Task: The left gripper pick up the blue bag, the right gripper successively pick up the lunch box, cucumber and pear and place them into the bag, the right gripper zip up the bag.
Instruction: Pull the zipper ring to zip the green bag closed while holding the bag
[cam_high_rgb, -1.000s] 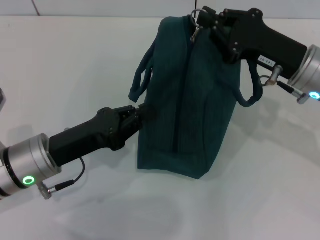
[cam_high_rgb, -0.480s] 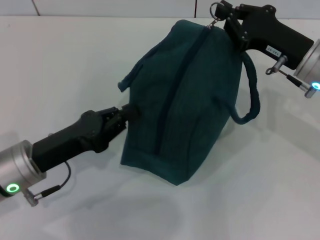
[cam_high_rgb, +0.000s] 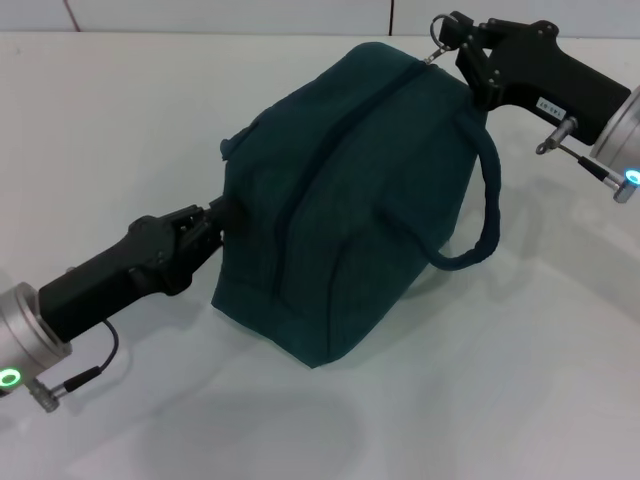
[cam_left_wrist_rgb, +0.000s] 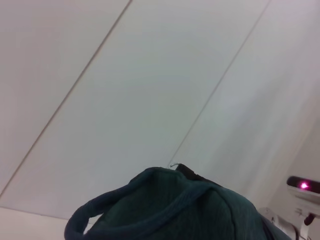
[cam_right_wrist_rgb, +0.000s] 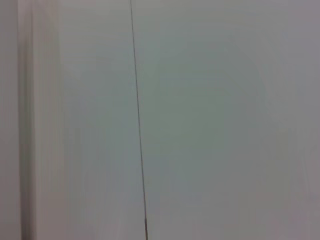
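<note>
Head view: blue bag (cam_high_rgb: 340, 230) stretched between both pincers, white table (cam_high_rgb: 520, 380).

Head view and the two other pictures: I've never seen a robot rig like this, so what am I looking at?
These pictures show a two-armed robot. The head view looks down from its head at a white table. A dark blue-green bag sits there, apparently zipped. The left gripper grips the bag's left side; the right gripper pinches the zipper pull at the far end. The left wrist view shows the bag's top and a handle. The right wrist view shows only a blank wall.
</note>
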